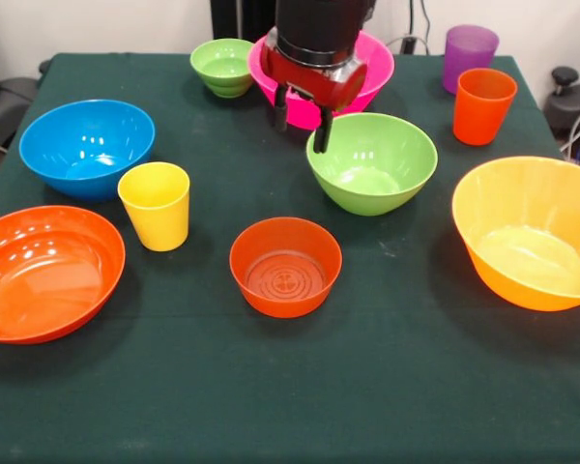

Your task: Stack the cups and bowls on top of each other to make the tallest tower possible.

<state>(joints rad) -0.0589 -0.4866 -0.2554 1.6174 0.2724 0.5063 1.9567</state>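
My gripper (302,126) hangs open at the back middle, its fingers spread, one finger tip at the left rim of the medium green bowl (372,162). Nothing is held. Behind the gripper sits the large pink bowl (377,60), partly hidden by it. A small ribbed green bowl (222,66) stands at the back left. The small red-orange bowl (285,266) rests in the front middle. A yellow cup (156,204) stands left of it, beside the blue bowl (87,147). An orange cup (483,104) and purple cup (469,53) stand at the back right.
A shallow orange bowl (46,272) lies at the front left edge. The large yellow-orange bowl (534,232) fills the right side. All pieces stand apart on the dark green tablecloth (290,396); nothing is stacked.
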